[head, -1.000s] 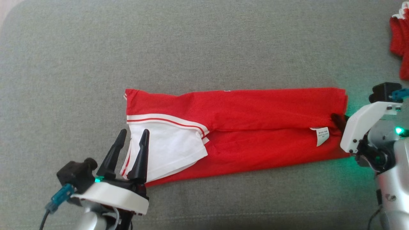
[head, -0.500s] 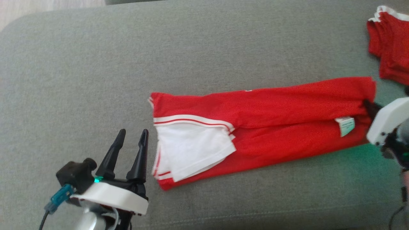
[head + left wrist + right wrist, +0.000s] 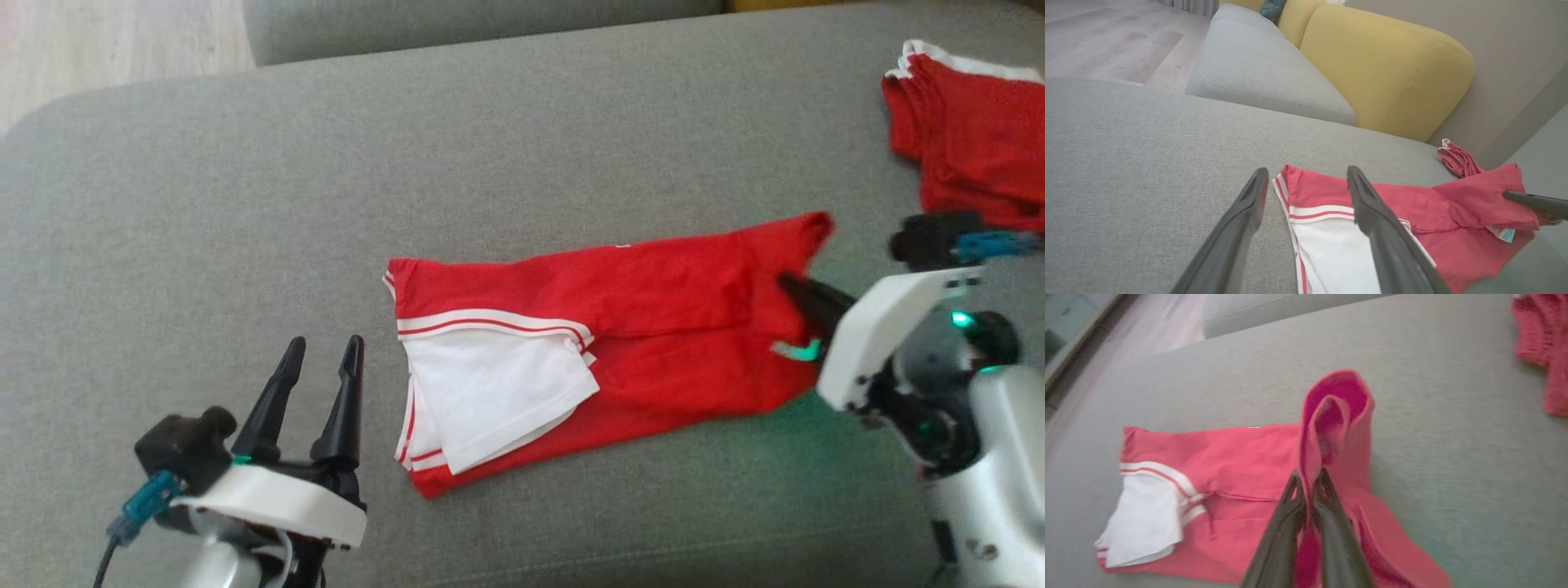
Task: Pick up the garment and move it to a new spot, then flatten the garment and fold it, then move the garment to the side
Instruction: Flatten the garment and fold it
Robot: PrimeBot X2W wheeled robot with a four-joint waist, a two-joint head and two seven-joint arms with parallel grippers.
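Two grippers: I had both in the head view, the left gripper (image 3: 325, 343) nearest me at lower left and the right gripper (image 3: 788, 284) at the garment's right end.
Left gripper fingers: spread wide and empty, hovering over the grey seat (image 3: 490, 147) just beside the white-panelled end (image 3: 490, 392), not touching cloth.
Garment: the red garment (image 3: 653, 310) lay lengthwise on the seat, narrowed into a long strip, with its right end raised off the cushion.
Right gripper fingers: pressed together, pinching the red hem (image 3: 1335, 412), which looped up over the fingertips in the right wrist view.
Step in hand: I judged this to be the crosswise fold, with the hem end going toward the white end.
Method: I planned to carry the hem low and level, land it edge on edge, and release only once it lay flat. The left gripper could pin the white end against dragging.
Risk: a single-point pinch let the corners droop, so I expected a skewed crease.
Beyond: a second red pile (image 3: 971, 139) lay well apart at far right, and a yellow cushion (image 3: 1384, 73) stood behind.
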